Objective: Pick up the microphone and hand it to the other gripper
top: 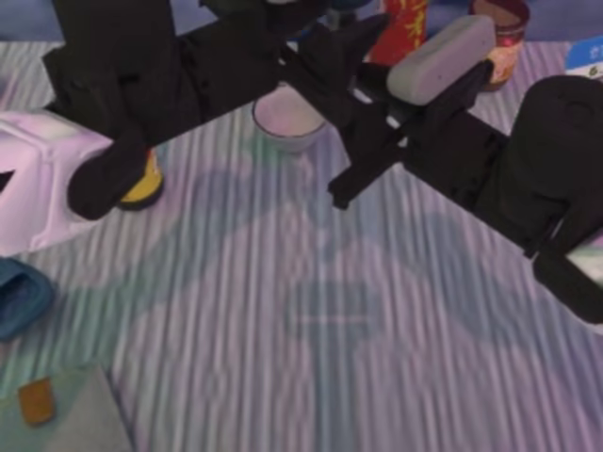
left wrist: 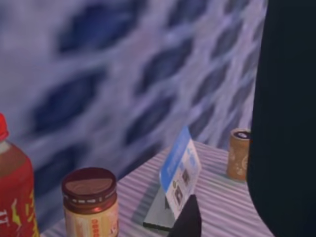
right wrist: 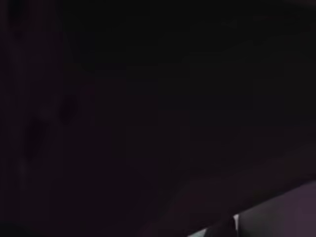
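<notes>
Both black arms meet over the back middle of the table in the top view. My left gripper (top: 316,58), on the arm with the white boxy segment (top: 38,179), reaches in from the left. My right gripper (top: 356,80), on the arm with the grey rounded bar (top: 443,56), comes in from the right and is close against it. The microphone is hidden in that black mass in every view. A tall dark shape (left wrist: 284,118) fills one side of the left wrist view. The right wrist view is dark.
A white bowl (top: 287,121) stands just in front of the grippers. A red bottle (top: 405,28), a brown-lidded jar (top: 499,38) and a blue-and-white card (top: 589,56) line the back edge. A yellow object (top: 141,188), a blue thing (top: 19,297) and a grey pouch (top: 57,414) lie left.
</notes>
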